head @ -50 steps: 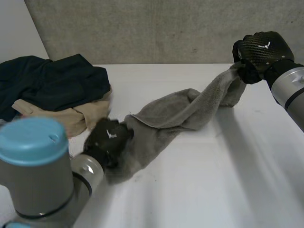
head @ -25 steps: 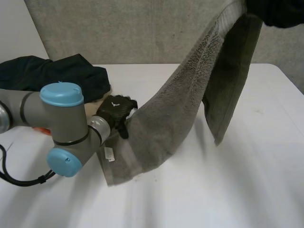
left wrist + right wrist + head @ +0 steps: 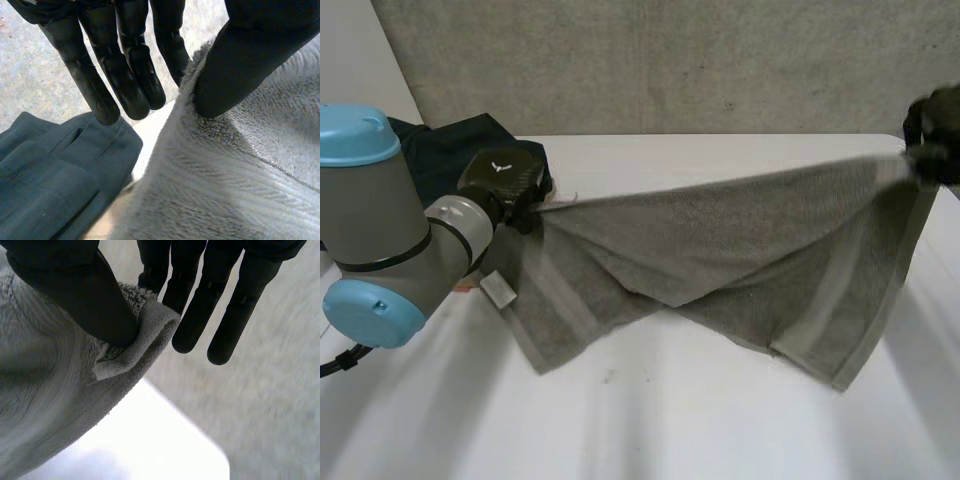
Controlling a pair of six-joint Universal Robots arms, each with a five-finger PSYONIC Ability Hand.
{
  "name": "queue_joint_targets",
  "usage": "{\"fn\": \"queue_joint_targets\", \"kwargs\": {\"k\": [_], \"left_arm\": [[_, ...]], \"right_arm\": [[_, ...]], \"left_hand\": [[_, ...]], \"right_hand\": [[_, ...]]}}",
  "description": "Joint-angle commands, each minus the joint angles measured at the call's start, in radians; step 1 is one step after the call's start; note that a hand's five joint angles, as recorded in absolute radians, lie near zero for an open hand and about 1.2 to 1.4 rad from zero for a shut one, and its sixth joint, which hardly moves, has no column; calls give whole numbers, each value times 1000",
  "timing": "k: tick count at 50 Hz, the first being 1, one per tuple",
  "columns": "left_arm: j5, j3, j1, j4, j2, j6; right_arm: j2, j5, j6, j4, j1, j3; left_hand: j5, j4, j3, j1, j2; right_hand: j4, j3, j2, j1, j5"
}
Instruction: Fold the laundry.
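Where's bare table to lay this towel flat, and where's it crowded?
Bare: the near table in front of the towel, plus a strip between the towel's top edge and the wall. Crowded: the far left corner, where dark clothes lie beside the left hand.

The towel (image 3: 720,230) bars the middle; table (image 3: 670,430) in front lies open.

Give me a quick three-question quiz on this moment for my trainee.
1. True or false: the towel hangs stretched between the left hand and the right hand.
2. What lies near the left hand's fingertips? A) dark garment B) bottle C) basket
3. Fill in: the right hand pinches the towel at a ___.
Key: 1 true; 2 A; 3 corner.
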Motion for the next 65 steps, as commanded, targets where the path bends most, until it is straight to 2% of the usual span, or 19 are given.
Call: {"fn": "queue_joint_targets", "kwargs": {"k": [1,5,8,10,14,15,17,19,23,27,34,40,46,52,54,57,61,65], "left_arm": [[-18,117,-6,-17,-167,254],[-43,303,-14,-5,-298,368],[-46,426,-17,47,-353,382],[-47,539,-20,139,-386,389],[-55,664,-23,343,-389,387],[-58,677,-23,381,-383,384],[-60,687,-27,485,-360,381],[-60,684,-31,527,-334,376],[-58,642,-37,524,-275,304],[-55,483,-35,496,-183,225],[-53,201,-40,457,-108,218],[-55,-46,-81,389,-102,220],[-49,-164,-74,389,-149,211],[-43,-163,-40,391,-197,214],[-43,-158,-22,391,-214,218],[-50,-151,-12,391,-235,220],[-47,-157,-3,395,-238,220],[-43,-161,26,410,-238,223]], "right_arm": [[233,250,-202,64,105,-157],[351,330,-230,52,180,-279],[430,377,-215,-8,221,-419],[453,409,-195,-78,231,-485],[457,515,-149,-406,232,-571],[441,550,-144,-544,237,-571],[415,571,-146,-661,241,-563],[389,565,-146,-723,249,-551],[372,526,-133,-708,261,-534],[342,494,-133,-657,267,-448],[284,431,-133,-510,257,-248],[284,376,-133,-352,202,-91],[283,243,-144,-318,113,96],[284,201,-143,-318,77,141],[284,202,-137,-317,68,141],[284,202,-135,-318,56,141],[286,202,-138,-318,50,135],[284,198,-137,-317,47,133]], "left_hand": [[258,199,209,223,201],[258,199,209,223,201],[258,199,209,223,201],[258,199,209,223,201],[258,199,209,223,201],[258,199,209,223,201],[258,199,209,223,201],[258,199,209,223,201],[258,199,209,223,201],[258,199,209,223,201],[258,199,209,223,201],[258,199,209,223,201],[258,199,209,223,201],[-164,-223,-213,-199,-221],[-421,-480,-470,-456,-478],[-438,-496,-486,-472,-494],[-576,-634,-624,-610,-632],[-570,-628,-619,-605,-627]], "right_hand": [[198,203,218,301,217],[198,203,218,301,217],[198,203,218,301,217],[198,203,218,301,217],[198,203,218,301,217],[198,203,218,301,217],[198,203,218,301,217],[198,203,218,301,217],[198,203,218,301,217],[198,203,218,301,217],[198,203,218,301,217],[198,203,218,301,217],[198,203,218,301,217],[198,203,218,301,217],[198,203,218,301,217],[198,203,218,301,217],[198,203,218,301,217],[198,203,218,301,217]]}}
